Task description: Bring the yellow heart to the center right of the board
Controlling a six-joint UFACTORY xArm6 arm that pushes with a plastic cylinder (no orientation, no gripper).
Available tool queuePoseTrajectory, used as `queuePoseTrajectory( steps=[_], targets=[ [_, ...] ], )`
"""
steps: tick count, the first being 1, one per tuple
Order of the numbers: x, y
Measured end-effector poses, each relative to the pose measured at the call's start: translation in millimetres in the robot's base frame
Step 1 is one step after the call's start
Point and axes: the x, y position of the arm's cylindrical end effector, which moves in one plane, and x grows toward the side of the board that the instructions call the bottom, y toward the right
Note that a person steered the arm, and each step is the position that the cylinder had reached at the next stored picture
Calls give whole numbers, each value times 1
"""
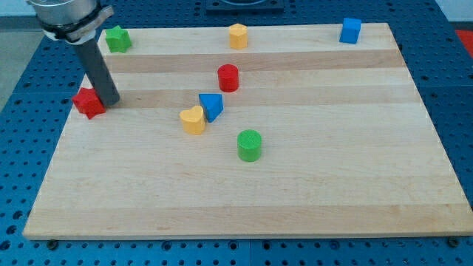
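The yellow heart (193, 119) lies left of the board's middle, touching or nearly touching a blue triangular block (211, 106) at its upper right. My tip (109, 100) rests on the board at the view's left, right beside a red star-shaped block (89, 103) near the left edge. The tip is well to the left of the yellow heart, about a hand's width of bare wood between them.
A red cylinder (228, 77) stands above the blue triangle. A green cylinder (250, 145) stands below right of the heart. A green star block (117, 39), a yellow hexagonal block (237, 35) and a blue cube (350, 30) line the top edge of the wooden board (355, 170).
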Motion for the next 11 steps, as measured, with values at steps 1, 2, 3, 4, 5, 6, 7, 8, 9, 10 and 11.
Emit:
queuePoseTrajectory(
  steps=[1, 2, 3, 4, 5, 6, 7, 8, 9, 10, 11],
  targets=[
    [5, 0],
    [5, 0],
    [-1, 0],
    [0, 30],
    [27, 67],
    [57, 98],
    [77, 137],
    [77, 191],
    [80, 199],
    [82, 165],
    [81, 133]
  ],
)
